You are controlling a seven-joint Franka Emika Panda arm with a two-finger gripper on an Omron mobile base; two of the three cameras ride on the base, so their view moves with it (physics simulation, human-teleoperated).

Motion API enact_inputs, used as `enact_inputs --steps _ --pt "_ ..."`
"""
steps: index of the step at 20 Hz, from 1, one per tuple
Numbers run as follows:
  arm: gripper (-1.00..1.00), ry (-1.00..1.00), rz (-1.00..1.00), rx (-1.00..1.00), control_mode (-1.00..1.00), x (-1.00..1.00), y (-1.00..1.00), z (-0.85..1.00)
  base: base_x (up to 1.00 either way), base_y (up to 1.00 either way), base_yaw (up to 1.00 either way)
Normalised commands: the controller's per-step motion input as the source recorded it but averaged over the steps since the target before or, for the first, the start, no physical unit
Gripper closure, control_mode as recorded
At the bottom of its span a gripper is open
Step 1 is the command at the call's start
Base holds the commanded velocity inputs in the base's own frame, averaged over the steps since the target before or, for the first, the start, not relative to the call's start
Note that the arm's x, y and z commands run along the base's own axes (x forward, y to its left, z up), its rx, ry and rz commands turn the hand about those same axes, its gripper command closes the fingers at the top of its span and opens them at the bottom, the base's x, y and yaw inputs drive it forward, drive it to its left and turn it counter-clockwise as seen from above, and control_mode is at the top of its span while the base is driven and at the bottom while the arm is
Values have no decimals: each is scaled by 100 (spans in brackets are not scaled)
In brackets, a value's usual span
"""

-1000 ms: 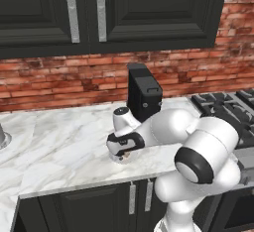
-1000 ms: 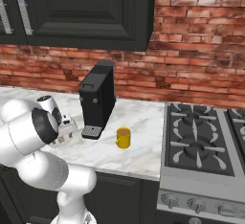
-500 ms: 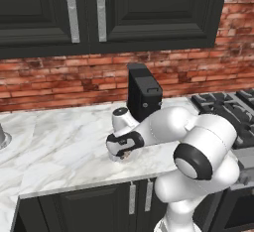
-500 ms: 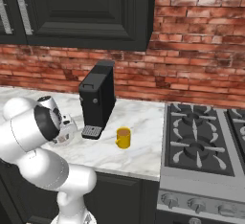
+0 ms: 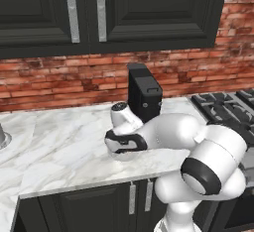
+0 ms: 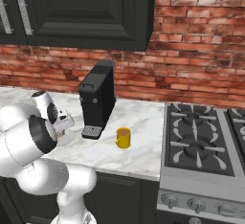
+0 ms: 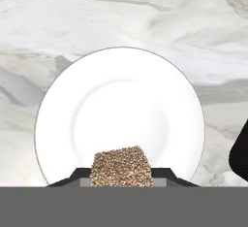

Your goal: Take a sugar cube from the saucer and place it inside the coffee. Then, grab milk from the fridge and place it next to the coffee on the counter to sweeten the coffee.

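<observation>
In the hand view, the two-finger gripper (image 7: 121,180) is closed tightly on the small brownish-tan granular sugar cube (image 7: 121,166), with one dark fingertip pressed against each side of the cube. The cube sits directly over the near part of the shallow round white saucer (image 7: 121,100), which rests on the white marble counter with grey veins (image 7: 121,12). Whether the cube touches the saucer surface cannot be determined. In the right base view, the yellow-orange cylindrical coffee cup (image 6: 123,138) stands on the counter (image 6: 143,151), just beside the drip tray of the tall black coffee machine (image 6: 97,104) and left of the dark gas stove (image 6: 203,139).
</observation>
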Motion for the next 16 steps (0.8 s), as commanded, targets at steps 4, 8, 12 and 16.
enact_inputs --steps 4,8,12,16 --pt "100 -12 0 5 -100 -45 -24 100 0 0 0" --pt "100 -4 -9 8 -100 -47 -54 100 0 0 0" --pt "100 -4 -22 11 -100 -19 -89 84 0 0 0" --pt "100 -1 -25 17 -100 -2 -100 61 0 0 0"
